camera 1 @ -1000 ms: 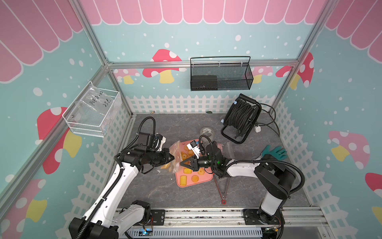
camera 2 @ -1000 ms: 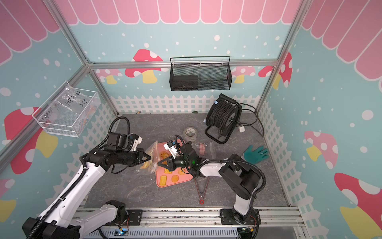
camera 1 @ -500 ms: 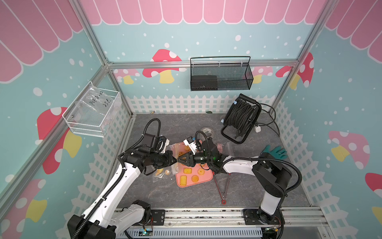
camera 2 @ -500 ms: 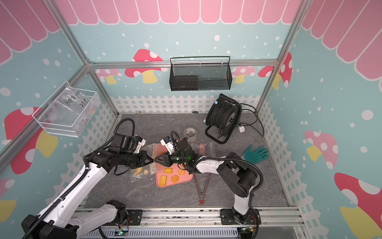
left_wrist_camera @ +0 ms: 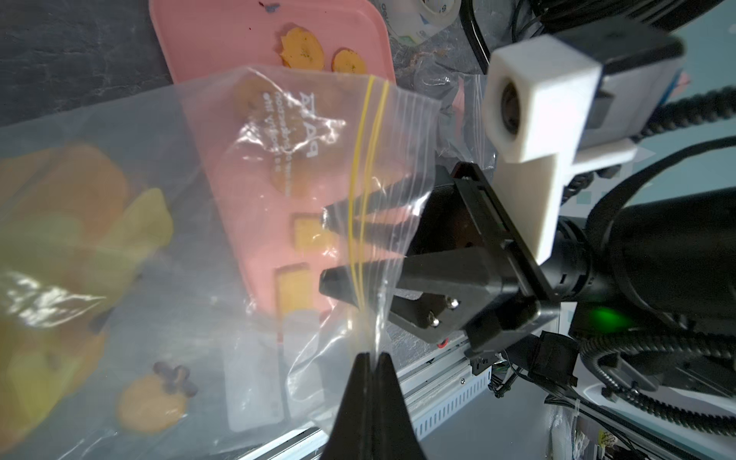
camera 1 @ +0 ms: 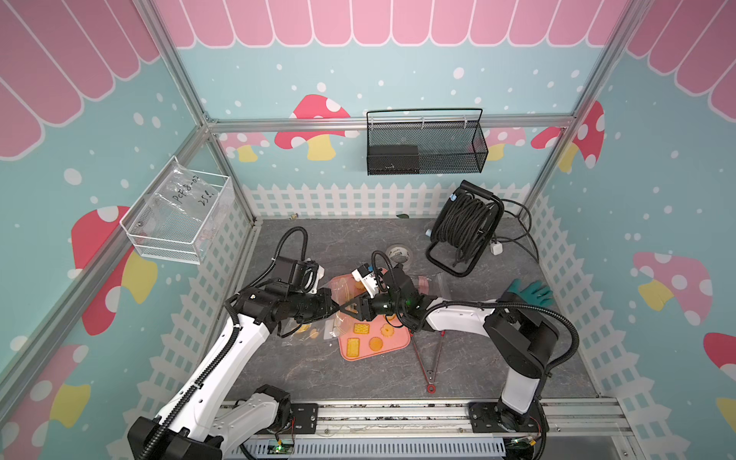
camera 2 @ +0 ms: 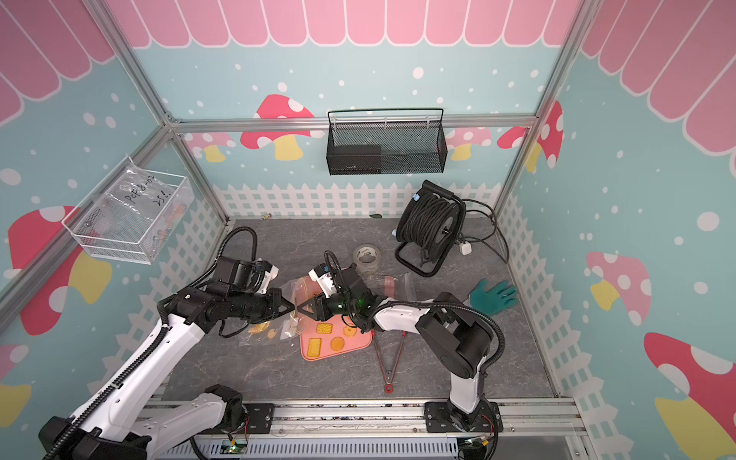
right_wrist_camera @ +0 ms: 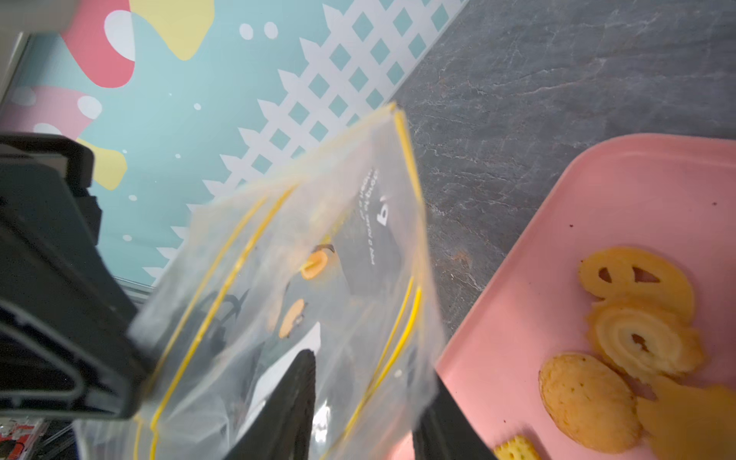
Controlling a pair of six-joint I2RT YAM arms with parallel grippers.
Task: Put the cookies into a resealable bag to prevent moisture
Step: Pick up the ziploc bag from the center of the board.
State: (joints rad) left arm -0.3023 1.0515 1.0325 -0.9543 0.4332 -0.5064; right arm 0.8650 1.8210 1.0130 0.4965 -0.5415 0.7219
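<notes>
The left end effector (left_wrist_camera: 372,358) is clamped on the rim of the resealable bag (left_wrist_camera: 255,131). The right end effector (left_wrist_camera: 328,249), jaws parted, sits at its mouth. Several cookies (right_wrist_camera: 637,338) lie on the pink tray (right_wrist_camera: 557,191) beside it, and some are already bagged. Loading seems midway, so the next move is to grasp another cookie.

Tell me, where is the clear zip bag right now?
The clear zip bag is held mid-table in a top view, pinched by the left gripper, with the right gripper facing it and the pink tray just to its right.
</notes>
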